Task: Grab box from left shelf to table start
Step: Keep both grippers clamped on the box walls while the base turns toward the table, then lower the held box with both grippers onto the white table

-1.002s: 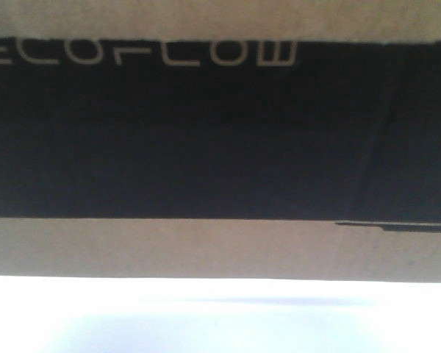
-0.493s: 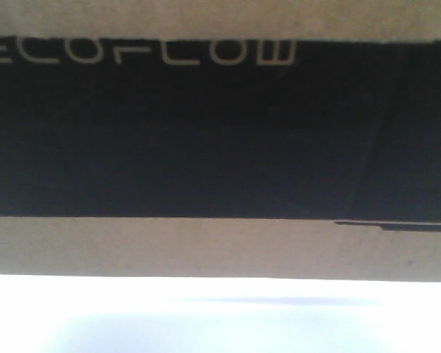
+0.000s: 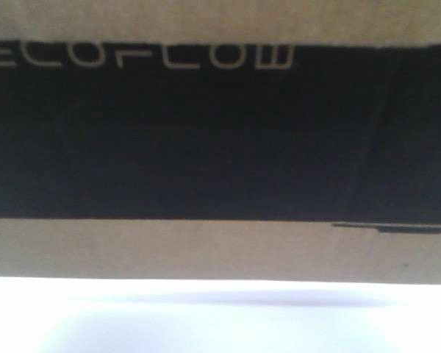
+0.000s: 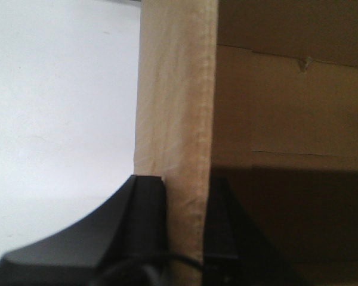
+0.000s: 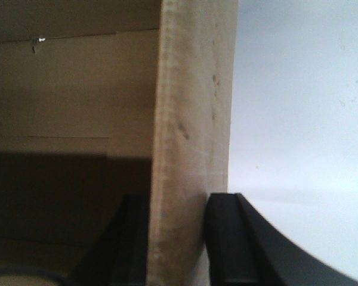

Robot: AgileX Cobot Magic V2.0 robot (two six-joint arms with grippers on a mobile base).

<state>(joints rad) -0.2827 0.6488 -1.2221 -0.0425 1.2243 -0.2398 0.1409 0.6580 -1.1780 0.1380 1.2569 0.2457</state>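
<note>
While both grippers pinch the box walls — table lies underneath.

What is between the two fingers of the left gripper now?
In the left wrist view, a side wall of the box stands between the fingers of the left gripper. The right gripper pinches the box's wall likewise in the right wrist view.

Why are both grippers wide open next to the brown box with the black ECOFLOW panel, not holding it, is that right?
Not quite. Each gripper is closed on a wall of the box. In the left wrist view, the left gripper has one black finger on each side of the cardboard wall; the right wrist view shows the right gripper clamped the same way. The black ECOFLOW panel part is right.
</note>
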